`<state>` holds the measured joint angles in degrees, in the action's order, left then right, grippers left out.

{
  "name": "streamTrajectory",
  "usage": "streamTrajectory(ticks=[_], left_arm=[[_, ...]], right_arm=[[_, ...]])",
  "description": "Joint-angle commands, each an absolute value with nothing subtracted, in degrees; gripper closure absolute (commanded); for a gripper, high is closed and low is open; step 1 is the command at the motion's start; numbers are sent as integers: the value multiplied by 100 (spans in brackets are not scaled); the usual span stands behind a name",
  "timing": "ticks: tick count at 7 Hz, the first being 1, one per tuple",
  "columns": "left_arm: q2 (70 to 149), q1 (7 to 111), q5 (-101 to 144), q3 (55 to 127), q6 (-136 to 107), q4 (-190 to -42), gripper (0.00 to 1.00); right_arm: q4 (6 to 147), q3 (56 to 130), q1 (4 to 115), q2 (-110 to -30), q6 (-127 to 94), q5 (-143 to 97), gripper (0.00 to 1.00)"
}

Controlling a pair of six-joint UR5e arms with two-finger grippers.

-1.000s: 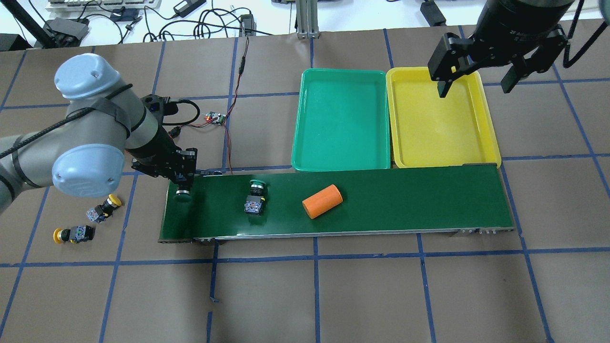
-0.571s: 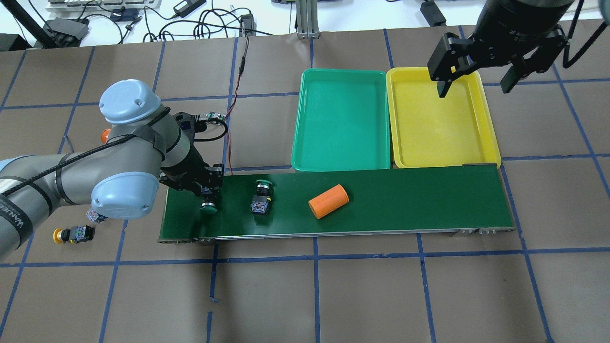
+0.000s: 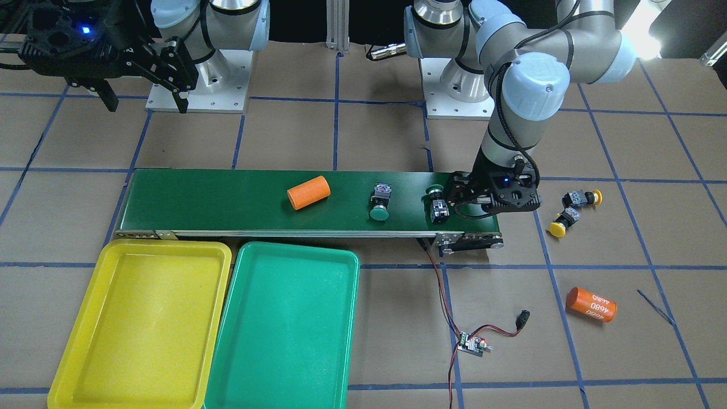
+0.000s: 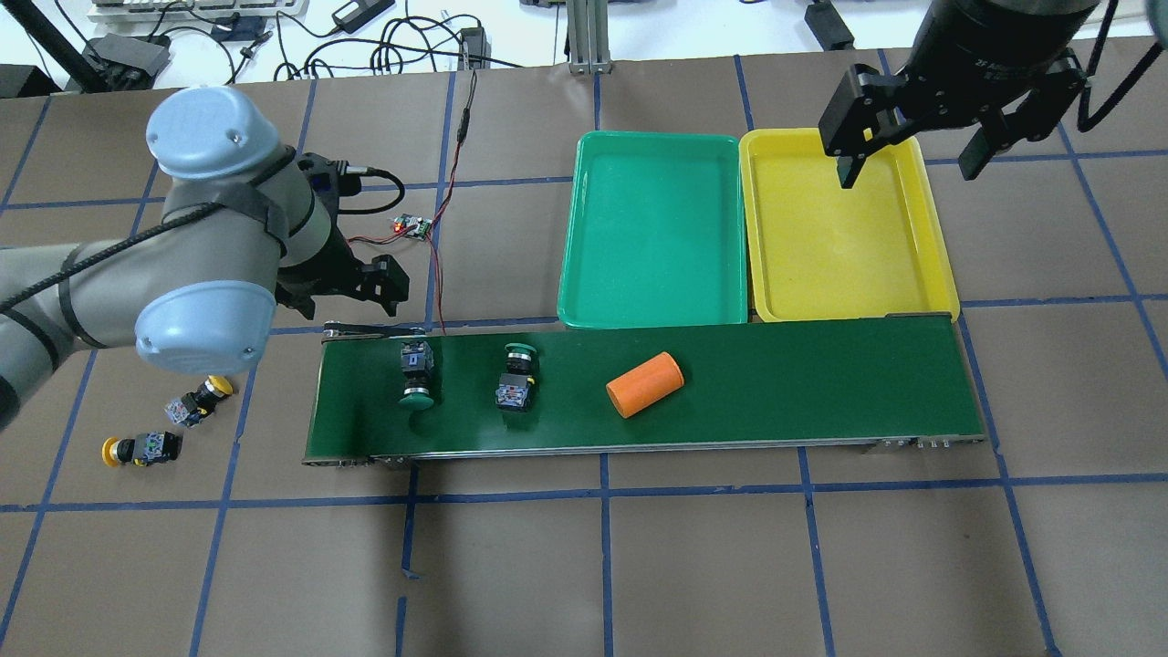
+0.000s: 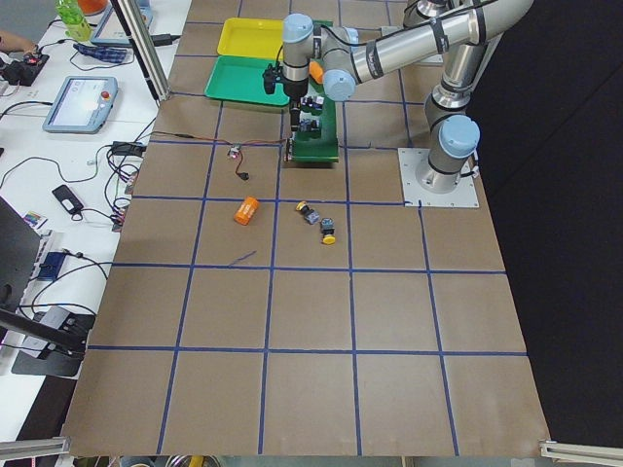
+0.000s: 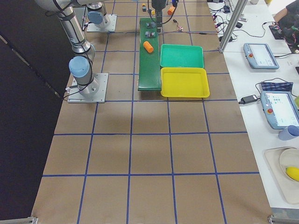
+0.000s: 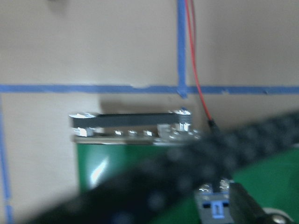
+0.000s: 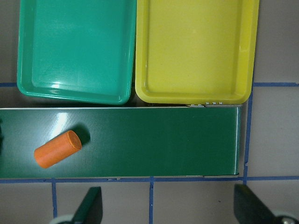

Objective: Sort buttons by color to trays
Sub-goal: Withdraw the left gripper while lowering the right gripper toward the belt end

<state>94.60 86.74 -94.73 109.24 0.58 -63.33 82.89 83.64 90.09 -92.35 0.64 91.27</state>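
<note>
as the left end effector point(image 4: 379, 285) hangs released over the belt point(image 4: 776, 383) end, with both green buttons point(image 4: 415, 370) on the belt and two yellow buttons point(image 4: 199, 399) on the desk point(image 4: 639, 566), it should, i think, grip one yellow body squarely; the right end effector point(image 4: 908, 169) waits spread wide, high up.

The table point(image 4: 693, 566) carries a conveyor belt point(image 4: 776, 392) centrally; green tray point(image 4: 652, 237), yellow tray point(image 4: 844, 246) at 1 o'clock; yellow buttons point(image 4: 199, 398) at 8 o'clock; circuit board point(image 4: 412, 225) at 11 o'clock.
</note>
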Motion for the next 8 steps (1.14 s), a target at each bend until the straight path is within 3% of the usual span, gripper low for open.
streamTrajectory(ticks=[1,4,8], left_arm=[[9562,7897,-9528,10319,123,-6960,0],[10062,6315,-9554,10326,1551,-6586,0],[10757,5845,-9001,10651,2567,-6128,0]], right_arm=[[8010,8358,8983,-9229,70,9158,0],[8241,8367,9008,-9220,-129,9246,0],[9006,10234,9053,-9114,-510,9273,0]])
